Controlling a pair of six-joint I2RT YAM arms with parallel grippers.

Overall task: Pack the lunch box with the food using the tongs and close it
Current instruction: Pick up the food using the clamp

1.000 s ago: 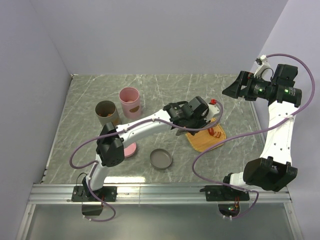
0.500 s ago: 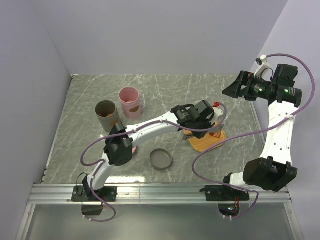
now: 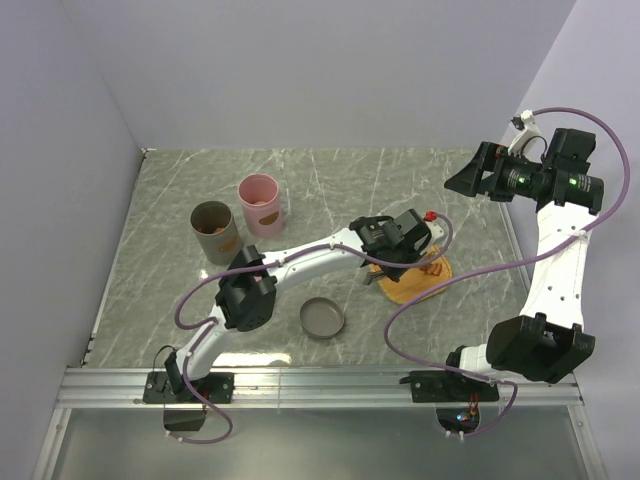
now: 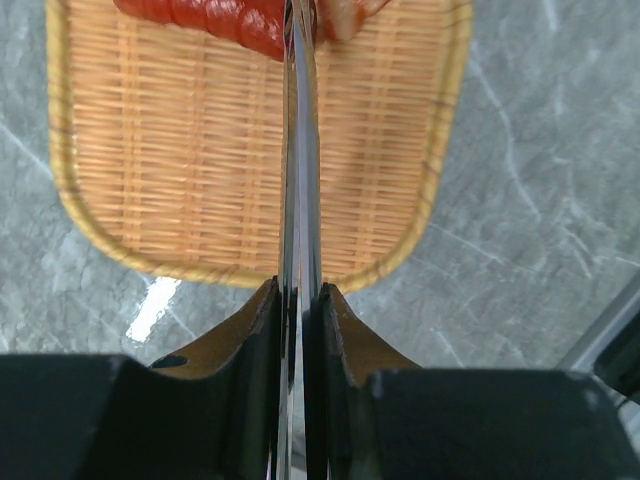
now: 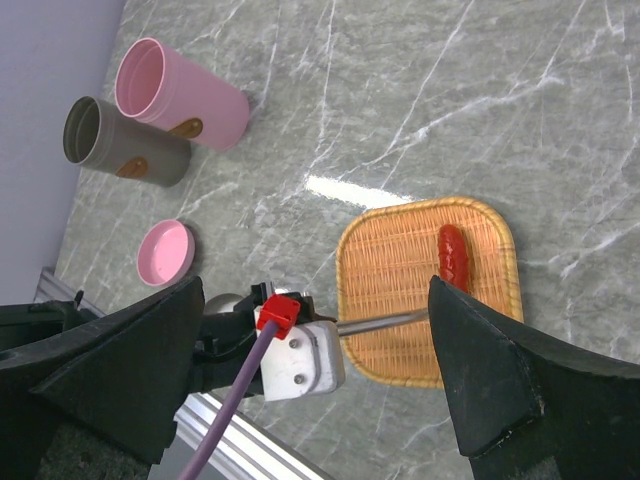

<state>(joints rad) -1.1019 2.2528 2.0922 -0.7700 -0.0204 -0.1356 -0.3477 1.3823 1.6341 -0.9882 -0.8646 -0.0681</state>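
Observation:
My left gripper [image 4: 300, 290] is shut on the silver tongs [image 4: 300, 150], which run straight out over the woven orange tray [image 4: 180, 150]. The tongs' arms are pressed close together, and their tips reach a red piece of food [image 4: 215, 18] at the tray's far edge. From above, the left gripper [image 3: 412, 248] hangs over the tray [image 3: 408, 287]. The right wrist view shows the tongs [image 5: 385, 322] crossing the tray [image 5: 400, 270] toward the red food [image 5: 452, 255]. The lunch box's open pink tub [image 3: 260, 203] and grey-brown tub [image 3: 212, 230] stand at the back left. My right gripper [image 3: 458, 180], wide open and empty, is raised high on the right.
A grey round lid [image 3: 322, 318] lies near the front, left of the tray. A pink lid [image 5: 165, 252] lies near the left arm's elbow, which hides it from above. Walls close off the left, back and right. A metal rail [image 3: 320, 385] runs along the near edge.
The left arm has moved down and slightly nearer, lowering the tongs over the tray; its elbow now covers the pink lid. The right arm has not moved.

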